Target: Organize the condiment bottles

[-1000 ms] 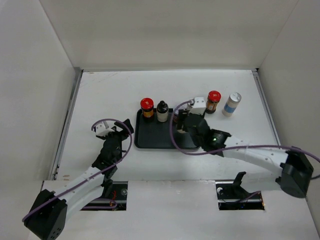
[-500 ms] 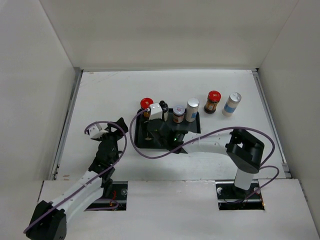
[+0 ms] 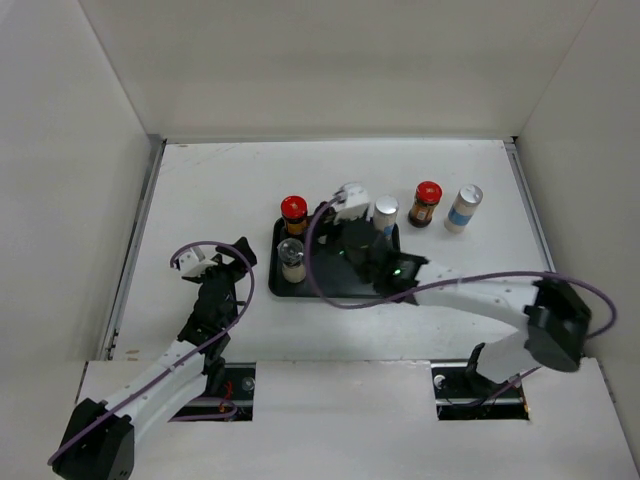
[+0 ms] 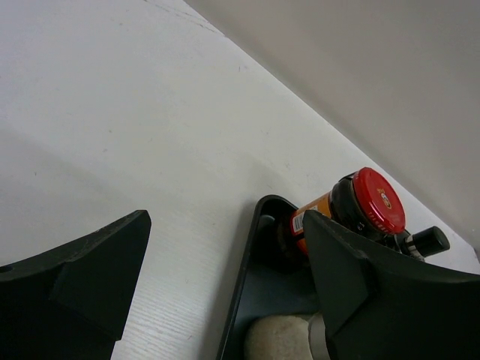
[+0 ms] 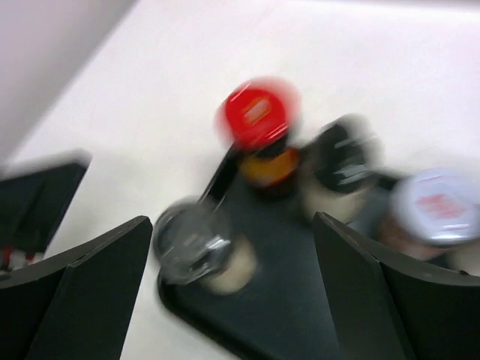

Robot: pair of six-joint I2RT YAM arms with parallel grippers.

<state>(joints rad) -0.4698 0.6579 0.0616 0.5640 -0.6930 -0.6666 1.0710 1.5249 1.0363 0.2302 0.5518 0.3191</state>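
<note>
White table (image 3: pixel 220 190) enclosed by plain white walls (image 3: pixel 330 70).

Table (image 4: pixel 112 127): white, matt, faint fine grain. Tray (image 4: pixel 270 296): black, smooth, dull sheen, plastic by look. Red-capped jar (image 4: pixel 352 214): cap glossy red plastic; silver-capped cylinder (image 3: pixel 385 212): cap looks metallic.

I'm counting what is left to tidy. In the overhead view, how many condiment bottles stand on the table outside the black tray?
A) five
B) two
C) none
B: a red-capped dark jar and a white-and-blue silver-capped cylinder stand on the table, to the right of the black tray.
</note>
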